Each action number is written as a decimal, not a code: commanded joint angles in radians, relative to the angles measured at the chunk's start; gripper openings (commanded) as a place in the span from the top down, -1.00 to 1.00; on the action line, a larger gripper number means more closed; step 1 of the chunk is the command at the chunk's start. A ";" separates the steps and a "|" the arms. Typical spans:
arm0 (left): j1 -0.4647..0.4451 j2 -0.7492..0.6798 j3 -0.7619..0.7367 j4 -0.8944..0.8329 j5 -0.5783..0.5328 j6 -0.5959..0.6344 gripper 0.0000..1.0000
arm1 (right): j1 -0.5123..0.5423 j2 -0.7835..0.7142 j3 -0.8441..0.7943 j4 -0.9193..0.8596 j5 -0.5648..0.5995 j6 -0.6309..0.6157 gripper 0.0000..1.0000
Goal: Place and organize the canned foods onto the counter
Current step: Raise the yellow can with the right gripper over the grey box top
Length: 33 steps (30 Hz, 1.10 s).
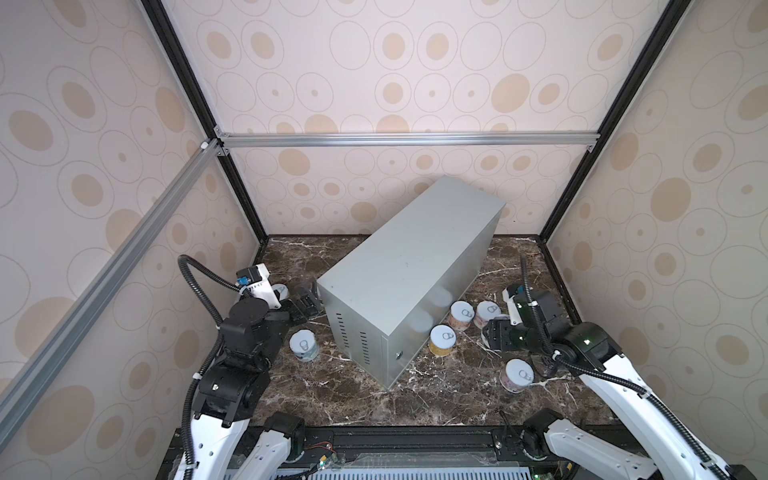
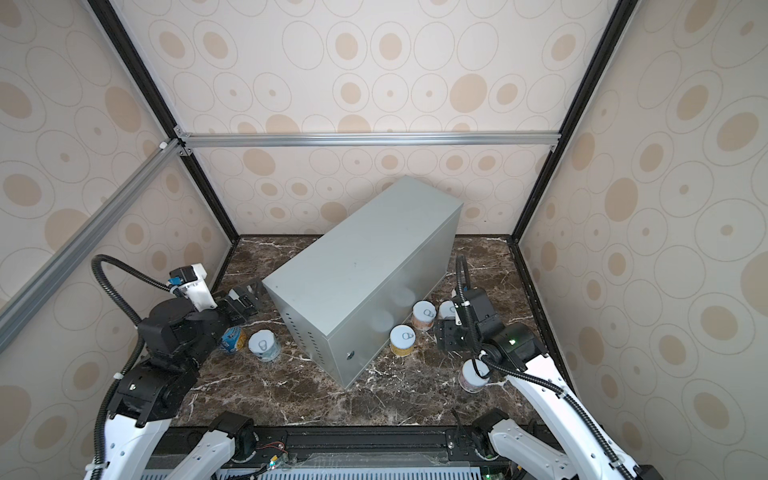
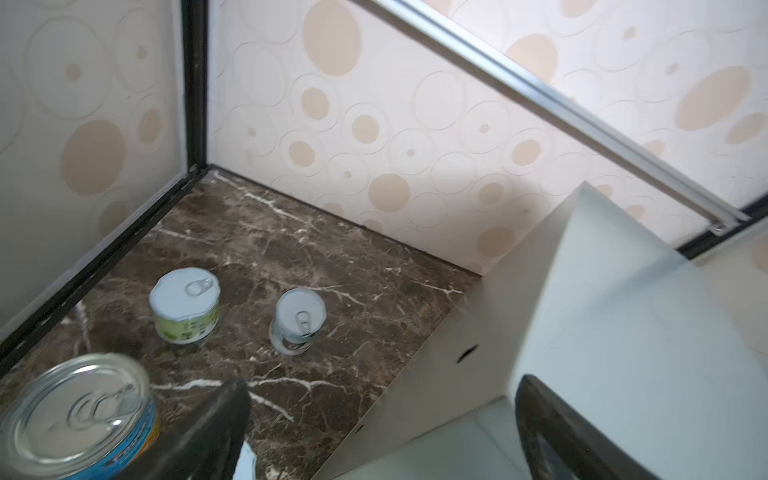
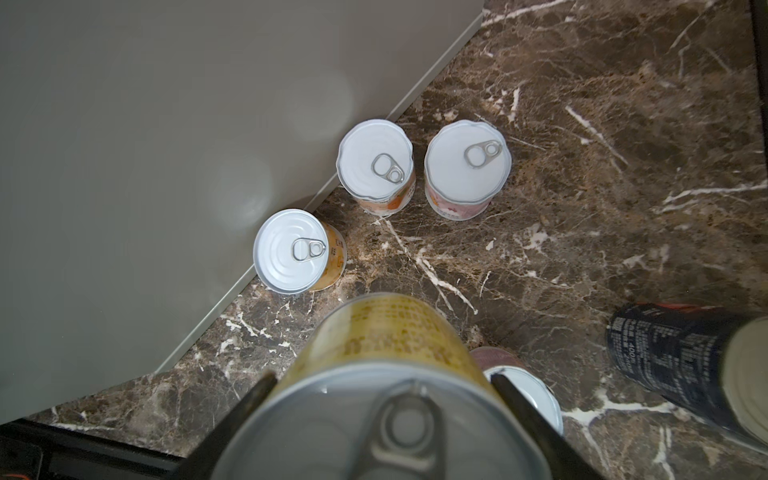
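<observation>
The marble surface (image 1: 374, 399) bears the counter (image 1: 407, 266) and scattered cans (image 1: 443, 340).

A booth closed in by 3 walls. The back wall (image 1: 395, 62), left wall (image 1: 62, 145) and right wall (image 1: 685, 166) carry cream wallpaper printed with thin-lined ovals and tan dots. A black corner post (image 1: 187, 70) rises on the left, and another black post (image 1: 636, 83) on the right. A silver rail (image 1: 407, 139) crosses the back wall from post to post. A 2nd silver rail (image 1: 124, 257) runs along the left wall and meets it at the corner. The worktop (image 1: 353, 395) is dark brown marble with white veins. The light is soft and even.
</observation>
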 commanded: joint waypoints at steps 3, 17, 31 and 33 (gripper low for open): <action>-0.012 0.050 0.184 -0.131 0.065 0.083 -0.99 | 0.006 -0.006 0.191 -0.132 0.019 -0.043 0.37; -0.012 0.274 0.450 -0.177 0.110 0.191 -0.99 | 0.006 0.269 0.788 -0.394 0.027 -0.135 0.36; -0.017 0.512 0.565 -0.116 0.116 0.196 -0.99 | 0.005 0.769 1.504 -0.500 -0.020 -0.182 0.47; -0.022 0.533 0.588 -0.115 0.105 0.201 -0.99 | 0.006 0.835 1.602 -0.511 -0.037 -0.175 0.47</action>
